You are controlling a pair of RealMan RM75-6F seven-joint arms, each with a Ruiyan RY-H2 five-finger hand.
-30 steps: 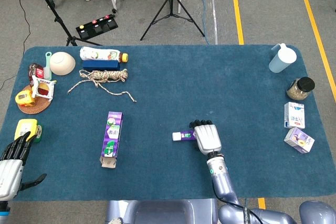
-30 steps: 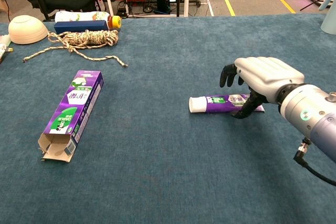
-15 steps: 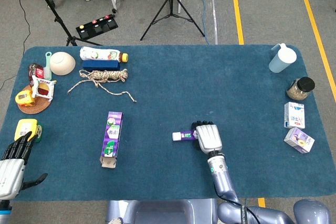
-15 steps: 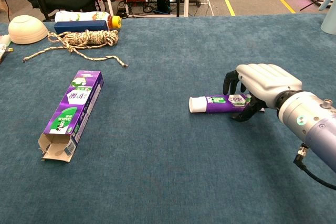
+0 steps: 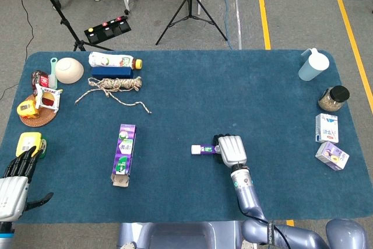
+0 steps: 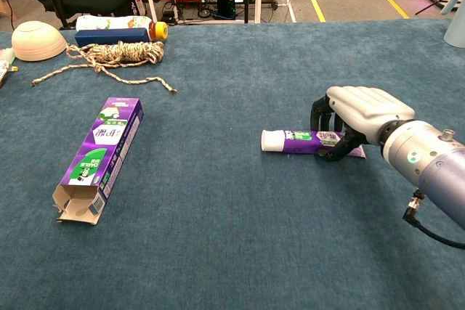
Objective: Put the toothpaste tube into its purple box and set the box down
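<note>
The purple and white toothpaste tube (image 5: 201, 150) (image 6: 290, 140) lies on the blue table, its white cap pointing left. My right hand (image 5: 232, 150) (image 6: 361, 110) sits over the tube's tail end and grips it, fingers curled down the far side and thumb against the near side. The purple box (image 5: 123, 154) (image 6: 102, 152) lies flat to the left of the tube, its open flap end towards the table's front edge. My left hand (image 5: 14, 186) hangs at the front left corner, fingers spread and holding nothing; the chest view does not show it.
A coiled rope (image 5: 116, 86), a bowl (image 5: 68, 69) and a lying bottle (image 5: 113, 60) are at the back left. A yellow tape measure (image 5: 29, 142) lies near my left hand. Two small cartons (image 5: 326, 127), a jar (image 5: 333, 98) and a cup (image 5: 310, 65) line the right edge.
My right hand has dropped onto the tube's tail and its fingers and thumb have closed around it. The tube shifted slightly. My left hand and the box stayed put.
</note>
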